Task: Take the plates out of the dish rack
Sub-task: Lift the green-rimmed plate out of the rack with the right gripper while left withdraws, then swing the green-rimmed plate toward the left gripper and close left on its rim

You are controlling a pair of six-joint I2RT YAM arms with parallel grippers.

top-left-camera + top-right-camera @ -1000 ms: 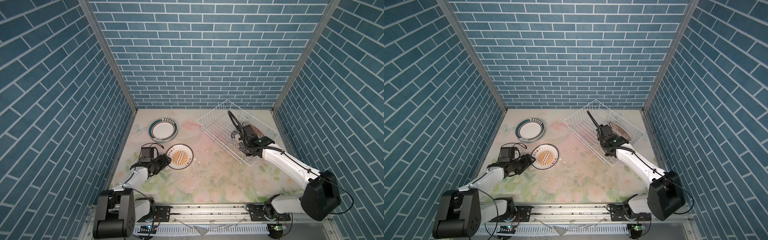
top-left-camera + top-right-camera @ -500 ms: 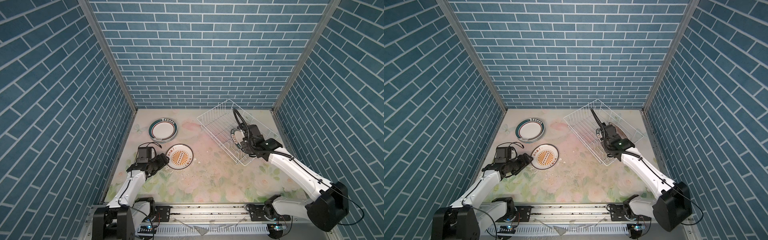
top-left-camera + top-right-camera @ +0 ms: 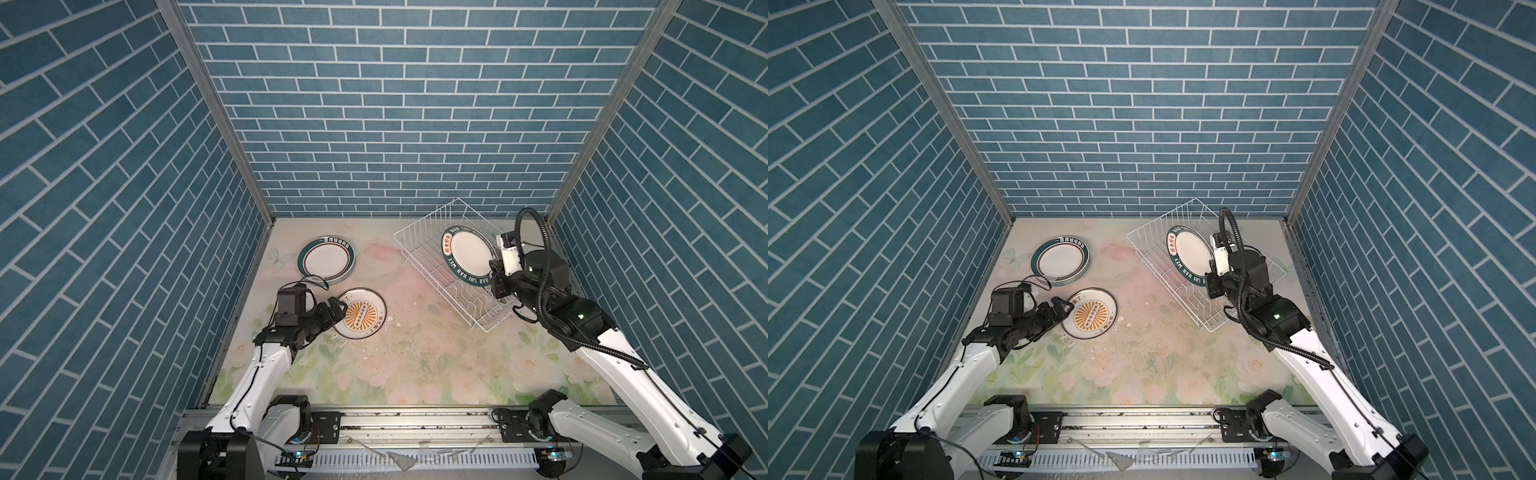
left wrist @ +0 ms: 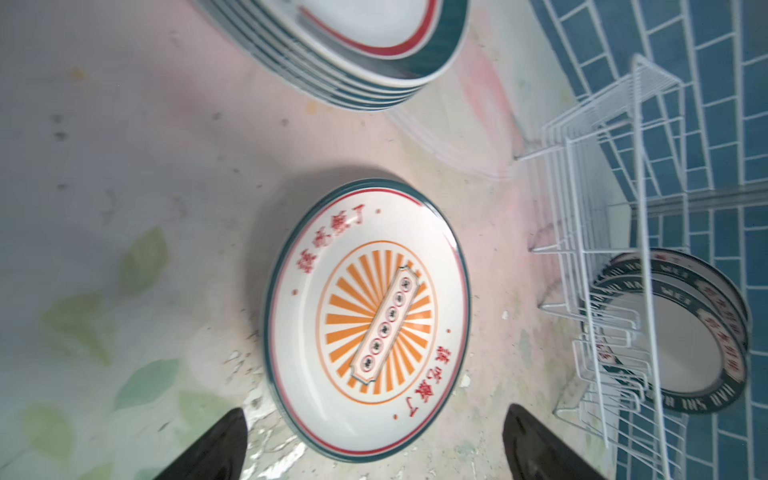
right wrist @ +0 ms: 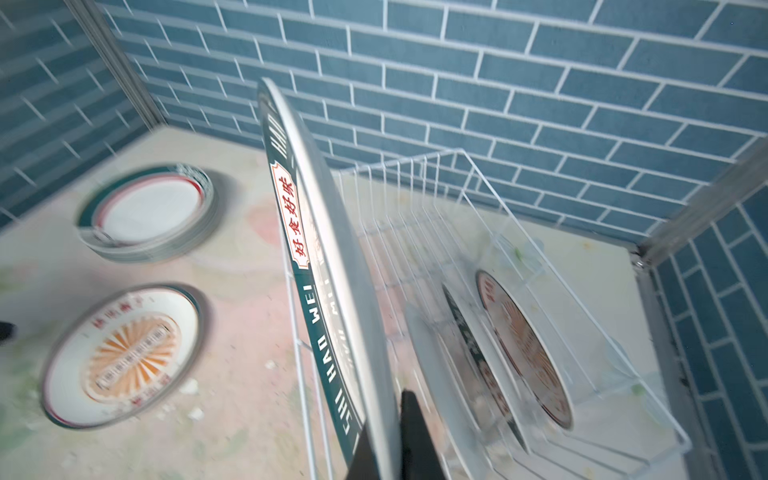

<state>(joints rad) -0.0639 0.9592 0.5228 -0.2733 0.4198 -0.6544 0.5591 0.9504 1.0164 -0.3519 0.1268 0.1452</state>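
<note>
Lift-out under way: the right gripper (image 3: pixel 497 277) is clamped on the edge of a large round white ceramic plate with a dark green lettered rim (image 3: pixel 467 253). The plate stands on edge, raised over the white wire dish rack (image 3: pixel 424 221) at the back right of the floral-print tabletop (image 3: pixel 415 365). Whether its lower edge clears the tines cannot be told. The right wrist view shows two more plates leaning in the rack: a dark-rimmed plate (image 5: pixel 478 357) and an orange sunburst plate (image 5: pixel 523 345). The left gripper (image 3: pixel 337 305) has its jaws spread wide and holds nothing; it sits just beside a small white sunburst plate with red characters (image 3: pixel 360 318) that lies flat on the table. A stack of green-rimmed white plates (image 3: pixel 326 262) sits behind it. Judgement for this step: keep the plate vertical and rise straight until it is over the wire wall, and only then carry it across. The pinch is on a narrow rim, so the plate may pivot, which calls for turning the wrist slowly. The light rack could also snag and drag. Against one second ago, the right gripper was low inside the rack and is now up with the plate. The left jaws were narrower and at the sunburst plate's rim; now they are wider and off it. The stack and the flat sunburst plate are unchanged.
</note>
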